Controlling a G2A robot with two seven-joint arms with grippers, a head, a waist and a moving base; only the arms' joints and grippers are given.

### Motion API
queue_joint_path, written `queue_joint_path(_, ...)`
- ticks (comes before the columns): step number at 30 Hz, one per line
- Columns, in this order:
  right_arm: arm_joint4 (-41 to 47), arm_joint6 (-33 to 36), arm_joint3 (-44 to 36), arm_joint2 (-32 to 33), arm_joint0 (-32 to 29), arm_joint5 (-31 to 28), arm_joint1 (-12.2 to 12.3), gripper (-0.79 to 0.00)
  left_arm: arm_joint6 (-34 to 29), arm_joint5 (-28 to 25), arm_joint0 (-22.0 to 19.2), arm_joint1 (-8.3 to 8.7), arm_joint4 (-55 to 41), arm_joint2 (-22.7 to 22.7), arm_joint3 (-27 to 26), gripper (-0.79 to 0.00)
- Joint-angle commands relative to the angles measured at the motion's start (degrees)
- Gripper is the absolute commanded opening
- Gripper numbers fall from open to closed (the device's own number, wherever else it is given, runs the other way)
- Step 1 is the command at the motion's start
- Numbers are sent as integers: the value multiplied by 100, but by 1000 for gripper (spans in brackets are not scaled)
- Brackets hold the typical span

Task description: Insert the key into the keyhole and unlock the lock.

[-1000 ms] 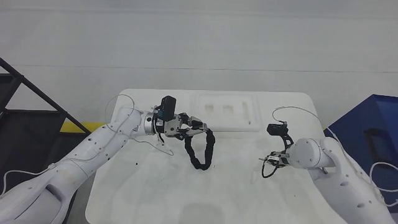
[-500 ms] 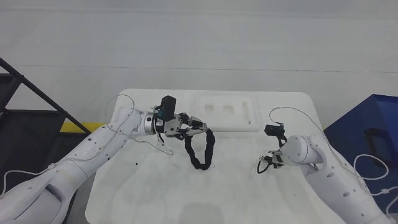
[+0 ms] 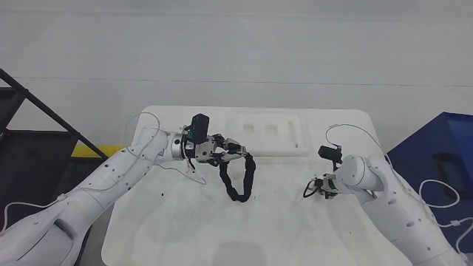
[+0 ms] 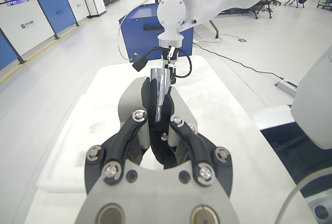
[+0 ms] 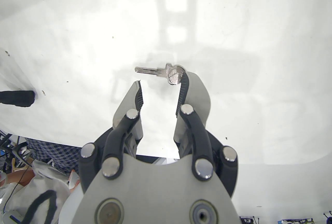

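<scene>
1. The key (image 5: 166,72) is down against the white table (image 3: 170,222), out towards 3 o'clock from the table's middle, right at the tips of the right gripper (image 5: 161,78).
2. That right gripper is released, with a plain gap between its two fingers (image 5: 182,90). The key's knurled head sits at the tip of one ribbed finger and looks to be touching it. The blade points across the mouth of the gap, past the other fingertip. Nothing is pinched between the two.
3. From above, the right gripper (image 3: 314,189) hangs low over the table, well apart from the lock.
4. The lock (image 3: 238,177) is a black loop with a shiny silver barrel (image 4: 160,85). It is held up near the table's middle, a touch towards 11 o'clock, and the loop droops down to the tabletop.
5. The left gripper (image 4: 155,105) is clenched on the lock, with a finger either side of the black body. The silver barrel points away towards the right arm at 3 o'clock.
6. A white foam tray (image 3: 270,129) lies along the table's far edge at 12 o'clock.
</scene>
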Motion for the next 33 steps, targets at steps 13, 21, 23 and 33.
queue_joint_path(13, -43, -138, 256, -226, 177, 241, -69, -502, 0, 0, 0, 0, 0, 0, 0, -785)
queue_joint_path(21, -23, -144, 369, -311, 219, 247, -73, -536, 0, 0, 0, 0, 0, 0, 0, -785)
queue_joint_path(23, -19, -154, 392, -343, 233, 257, -74, -539, 0, 0, 0, 0, 0, 0, 0, -785)
queue_joint_path(33, -72, -232, 420, -499, 286, 335, -54, -637, 0, 0, 0, 0, 0, 0, 0, -785)
